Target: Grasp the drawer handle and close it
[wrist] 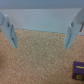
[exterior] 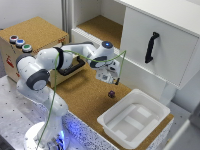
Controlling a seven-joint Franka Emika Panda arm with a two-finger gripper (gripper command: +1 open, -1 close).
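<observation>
Our gripper [wrist: 42, 31] hangs with fingers spread over bare cork, near a small purple block [wrist: 78, 68]. We see the drawer handle [exterior: 74, 66] well apart, behind our arm.

Robotics lab bench, perforated metal table [exterior: 15, 97], cork work surface [exterior: 82, 95], mock white cabinet [exterior: 165, 45], button box [exterior: 30, 37]

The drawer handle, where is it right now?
In the exterior view, the drawer handle sits left of centre on the front of the cork-topped box, partly hidden behind the arm. The open gripper hangs off to its right, not touching it.
</observation>
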